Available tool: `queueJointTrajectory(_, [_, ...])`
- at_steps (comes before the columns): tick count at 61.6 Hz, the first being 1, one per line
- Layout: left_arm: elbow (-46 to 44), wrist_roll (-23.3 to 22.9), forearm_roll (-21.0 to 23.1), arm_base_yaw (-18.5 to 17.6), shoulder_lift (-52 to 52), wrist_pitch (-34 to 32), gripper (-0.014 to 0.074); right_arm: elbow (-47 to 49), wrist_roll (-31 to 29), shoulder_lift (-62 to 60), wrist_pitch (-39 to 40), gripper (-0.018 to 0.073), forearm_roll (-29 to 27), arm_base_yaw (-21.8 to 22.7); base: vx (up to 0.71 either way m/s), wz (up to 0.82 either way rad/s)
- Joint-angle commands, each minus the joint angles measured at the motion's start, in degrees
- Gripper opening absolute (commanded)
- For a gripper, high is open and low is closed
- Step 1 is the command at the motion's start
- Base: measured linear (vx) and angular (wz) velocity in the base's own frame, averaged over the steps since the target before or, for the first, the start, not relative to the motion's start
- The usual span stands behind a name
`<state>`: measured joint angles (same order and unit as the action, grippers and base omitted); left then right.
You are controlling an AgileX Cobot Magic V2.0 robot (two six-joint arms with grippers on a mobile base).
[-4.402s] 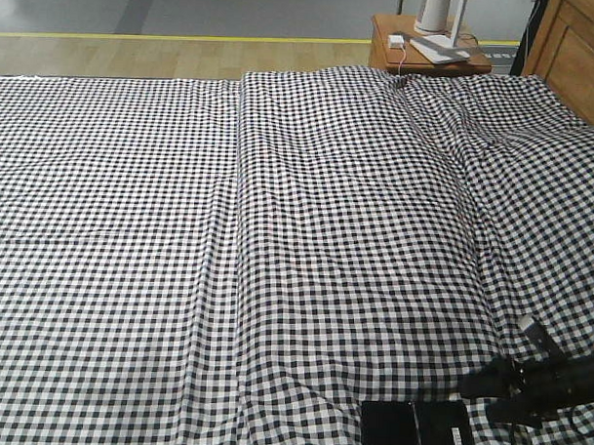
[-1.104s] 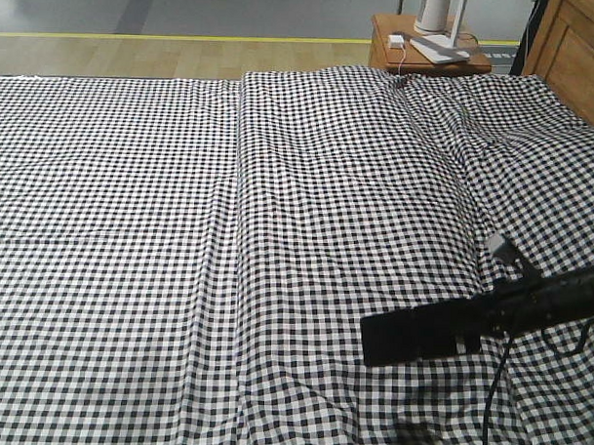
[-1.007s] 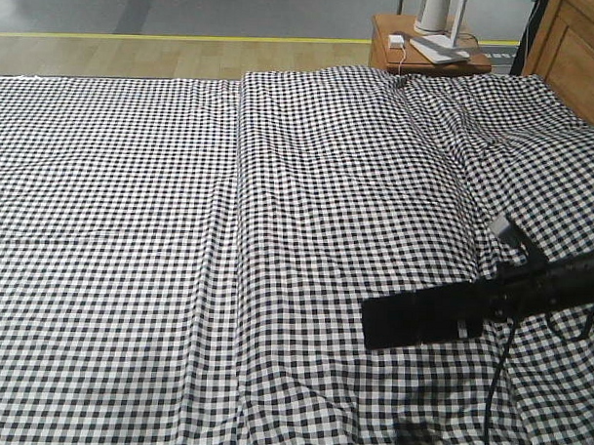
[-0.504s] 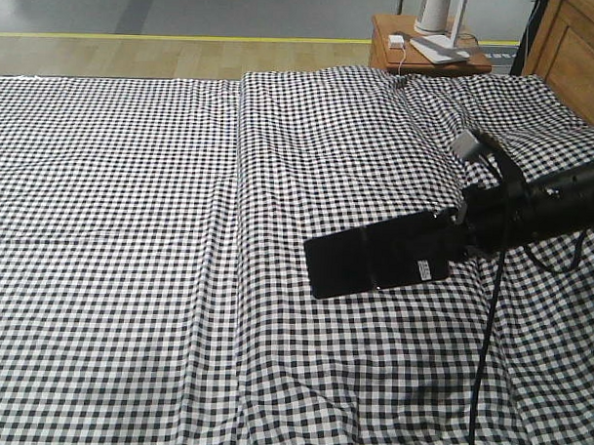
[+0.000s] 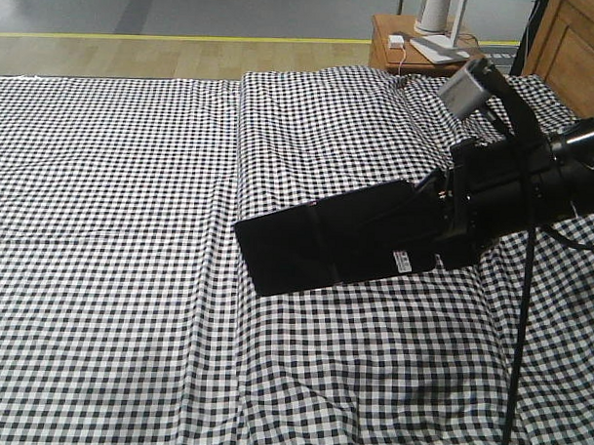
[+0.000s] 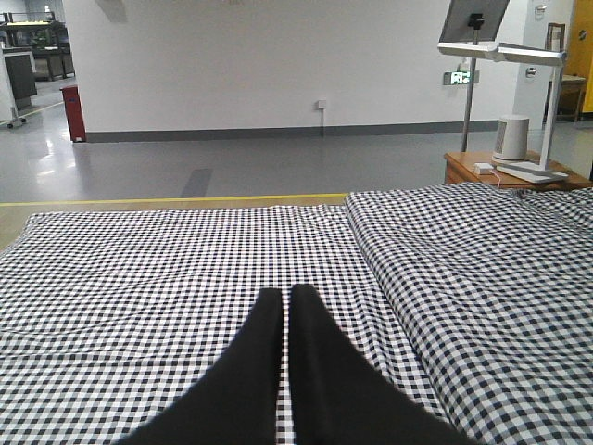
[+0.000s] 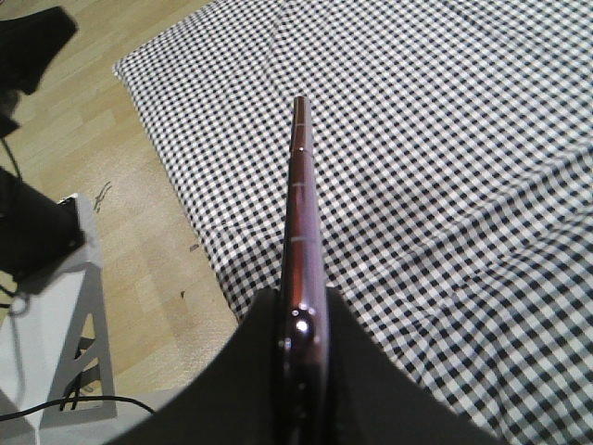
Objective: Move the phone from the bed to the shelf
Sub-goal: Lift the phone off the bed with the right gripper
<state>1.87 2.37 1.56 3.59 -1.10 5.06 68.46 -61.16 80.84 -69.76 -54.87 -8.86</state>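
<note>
The right gripper [image 7: 302, 320] clenched one phone [image 5: 306, 247], held in the air over the bed [image 5: 122, 197].
The front view showed the phone's broad black face reaching toward 9 o'clock from the gripper. The right wrist view showed it edge-on, its pinkish frame pointing to 12 o'clock, with wooden floor [image 7: 157, 204] at 9 o'clock. The left wrist view showed the left gripper [image 6: 283, 311], pressed together on nothing above the one checked bed.

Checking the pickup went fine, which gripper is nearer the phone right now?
Right. The right gripper clamps the phone by one end above the bed; the left gripper is shut, no phone in its view.
</note>
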Motion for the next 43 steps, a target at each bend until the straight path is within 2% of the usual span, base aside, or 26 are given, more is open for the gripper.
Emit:
queueJointTrajectory(1, [-1.4, -0.5, 0.6, -0.4, -0.4, -4.1, 0.0001, 1.4, 0.7, -4.1, -4.1, -0.0004, -3.9, -2.1, 0.00, 0.00])
queueJointTrajectory(22, [-1.4, -0.5, 0.6, -0.4, -0.4, -4.1, 0.0001, 1.4, 2.6, -6.4, -4.1, -0.0003, -4.0, -8.9, 0.00, 0.00])
queueJointTrajectory(43, [-1.4, -0.5, 0.6, -0.4, -0.4, -4.1, 0.0001, 1.4, 2.5, -6.4, -4.1, -0.0003, -4.0, -9.8, 0.00, 0.00])
